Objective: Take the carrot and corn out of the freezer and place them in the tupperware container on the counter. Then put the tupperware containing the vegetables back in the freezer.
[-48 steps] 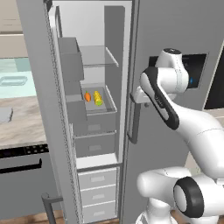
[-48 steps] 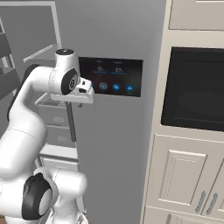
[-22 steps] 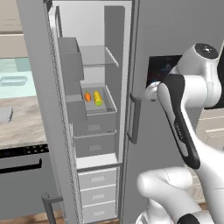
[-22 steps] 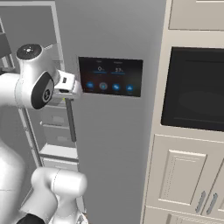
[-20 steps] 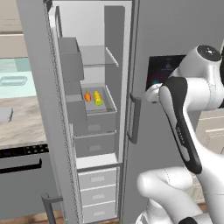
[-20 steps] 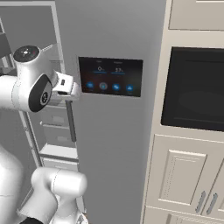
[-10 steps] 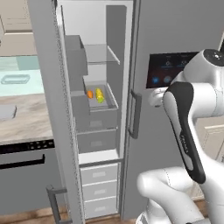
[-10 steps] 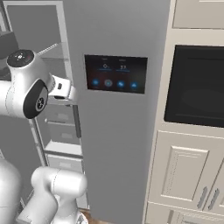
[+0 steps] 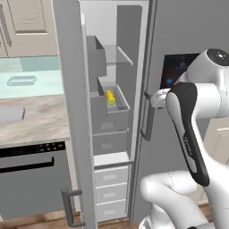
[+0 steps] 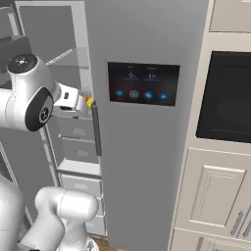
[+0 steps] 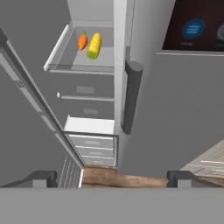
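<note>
Lying side by side on a shelf of the open freezer [image 9: 107, 67], the carrot [image 11: 82, 41] and corn [image 11: 94, 45] face the gripper [image 11: 111, 176], spread wide and empty.

Freezer [image 9: 112, 147], door swung wide: we log an open passage into the compartment from the front. Shelf [image 11: 83, 57] holding carrot [image 11: 82, 41] and corn [image 11: 94, 46], which lie just beside each other: clear air above them, glass shelf [image 9: 117, 54] overhead. Obstacles we note: the open door [image 9: 74, 112] along the left, vertical handle [image 11: 131, 96] at the right edge, low shelf rim in front.
</note>
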